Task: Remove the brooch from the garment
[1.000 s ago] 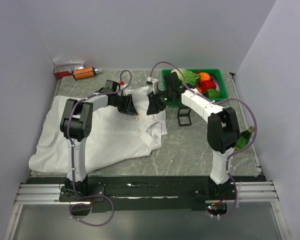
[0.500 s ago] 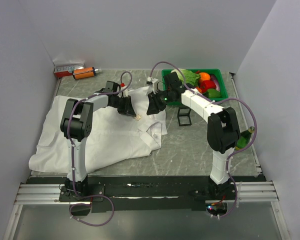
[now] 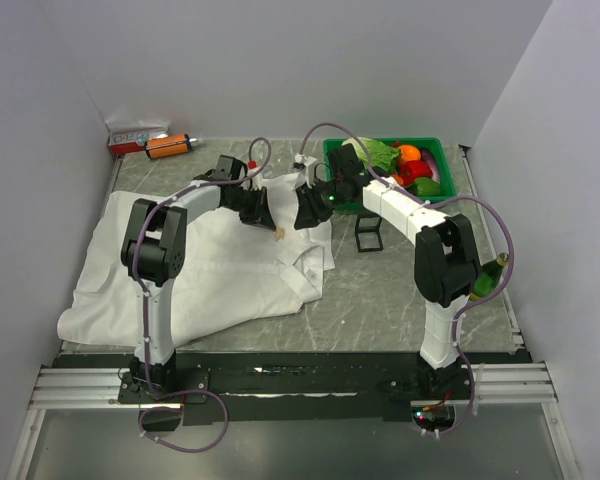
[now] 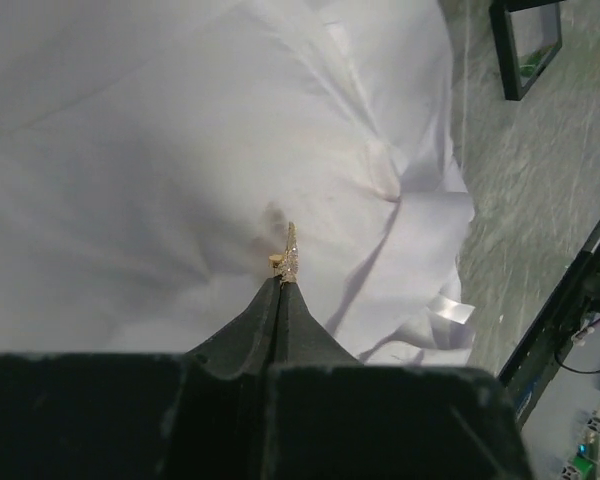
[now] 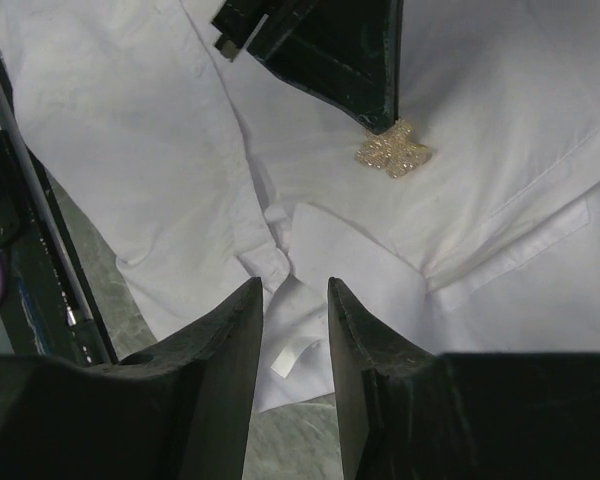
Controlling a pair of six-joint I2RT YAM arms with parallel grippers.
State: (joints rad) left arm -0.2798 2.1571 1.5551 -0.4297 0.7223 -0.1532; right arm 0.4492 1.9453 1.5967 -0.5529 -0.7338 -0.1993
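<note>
Brooch [image 4: 288, 262] check: the tiny gold star-ish pin sits on the white shirt [image 3: 200, 270], up in the shirt's far right part, just beside the folded collar. Left gripper [image 4: 282, 287] has its two fingers squeezed together with no gap, pinching the brooch's edge right at the tips. In the left wrist view the pin stands up on edge off the fabric. In the right wrist view those same dark tips touch the brooch's upper edge. Right gripper [image 5: 292, 295] hangs well above the shirt near the collar fold. Its jaws are parted by a narrow gap, with nothing between them and only cloth underneath. Green basket [image 3: 430, 141] of veggies sits off the shirt's far right side, apart from it.
</note>
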